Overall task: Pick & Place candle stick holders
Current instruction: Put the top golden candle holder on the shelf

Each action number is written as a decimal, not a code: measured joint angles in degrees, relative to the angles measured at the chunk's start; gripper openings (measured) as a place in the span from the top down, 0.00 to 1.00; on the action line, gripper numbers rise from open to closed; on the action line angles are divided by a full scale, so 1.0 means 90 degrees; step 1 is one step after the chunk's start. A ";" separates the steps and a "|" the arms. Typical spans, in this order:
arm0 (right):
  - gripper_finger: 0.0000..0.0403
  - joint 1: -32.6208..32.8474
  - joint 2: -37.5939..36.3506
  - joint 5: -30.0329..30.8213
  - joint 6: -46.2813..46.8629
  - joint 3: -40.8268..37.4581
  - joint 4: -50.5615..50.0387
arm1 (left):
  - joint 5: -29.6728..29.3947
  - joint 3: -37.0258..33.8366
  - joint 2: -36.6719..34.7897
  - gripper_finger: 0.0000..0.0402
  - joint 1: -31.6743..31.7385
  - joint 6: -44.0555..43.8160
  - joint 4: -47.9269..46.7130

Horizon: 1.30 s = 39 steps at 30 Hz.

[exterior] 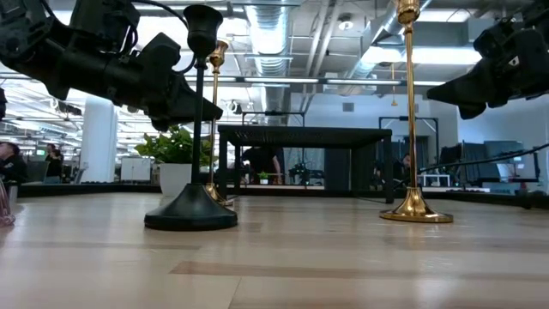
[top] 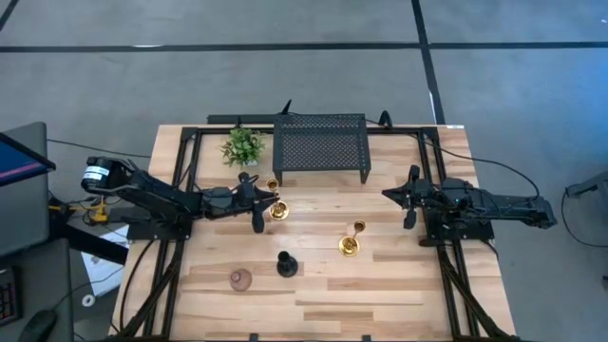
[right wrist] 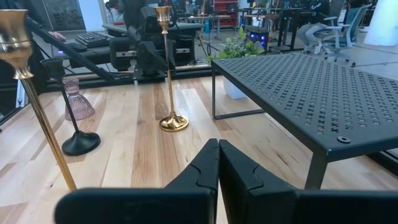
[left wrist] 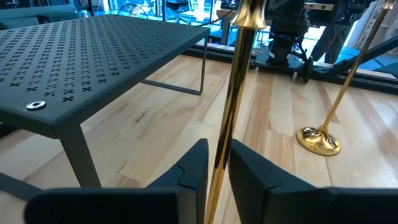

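Observation:
A gold candle stick holder stands left of centre, its thin stem between the fingers of my left gripper, which is shut on it. A second gold holder stands on its round base toward the right. It also shows in the left wrist view. A short black holder and a squat pinkish one stand nearer the front. My right gripper is shut and empty at the right, above the table. My left gripper pinches the gold holder's thin stem between its two fingers, partway up. The fingers come level from the table's left side and lie across the stem. The holder stands upright, and its round base looks to be on the table.
A black mesh metal stand sits at the back centre, just behind the held holder. A small green potted plant is to its left. Black frame rails run along both table sides.

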 joint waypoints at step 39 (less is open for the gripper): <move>1.00 0.0002 -0.0002 -0.0002 0.0002 -0.0001 0.0186 | -0.0032 0.3139 -0.1008 0.96 -0.0245 0.0444 -0.4651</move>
